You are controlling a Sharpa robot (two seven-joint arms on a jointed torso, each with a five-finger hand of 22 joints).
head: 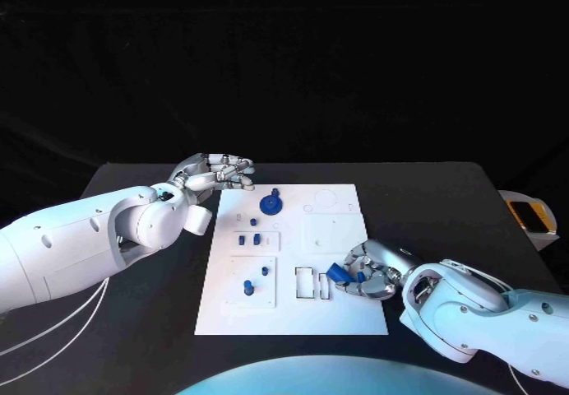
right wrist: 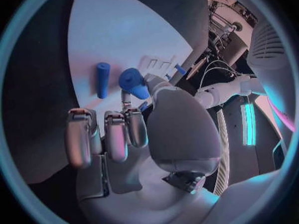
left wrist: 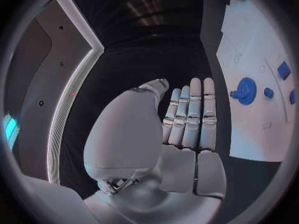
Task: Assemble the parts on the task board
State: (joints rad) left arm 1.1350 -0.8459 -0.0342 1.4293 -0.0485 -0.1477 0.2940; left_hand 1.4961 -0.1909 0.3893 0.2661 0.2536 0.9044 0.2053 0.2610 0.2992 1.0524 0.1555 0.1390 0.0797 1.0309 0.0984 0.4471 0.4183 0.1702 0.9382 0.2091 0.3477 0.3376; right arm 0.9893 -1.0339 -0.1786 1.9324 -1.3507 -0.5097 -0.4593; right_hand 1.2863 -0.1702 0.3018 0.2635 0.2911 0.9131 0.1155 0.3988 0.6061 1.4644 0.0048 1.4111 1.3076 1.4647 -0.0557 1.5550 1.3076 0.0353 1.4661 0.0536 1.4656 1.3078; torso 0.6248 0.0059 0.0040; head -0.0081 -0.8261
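Note:
The white task board (head: 311,317) lies in the middle of the black table. A blue gear (head: 271,203) stands near its far edge, and small blue pegs (head: 247,240) stand in the left-hand fields. My right hand (head: 373,277) is above the board's right edge by the rectangular slots and pinches a blue part (head: 343,271) between thumb and finger. In the right wrist view that blue part (right wrist: 134,82) sits at the fingertips, with a blue cylinder (right wrist: 102,79) lying on the board (right wrist: 118,30) beside it. My left hand (head: 217,174) hovers at the board's far left corner, fingers straight and holding nothing (left wrist: 187,119); the gear (left wrist: 246,90) is near it.
A grey holder with an orange-edged object (head: 530,216) stands off the table's right edge. White cables (head: 48,329) hang under my left arm. Bare black table (head: 427,197) lies right of the board and beyond it.

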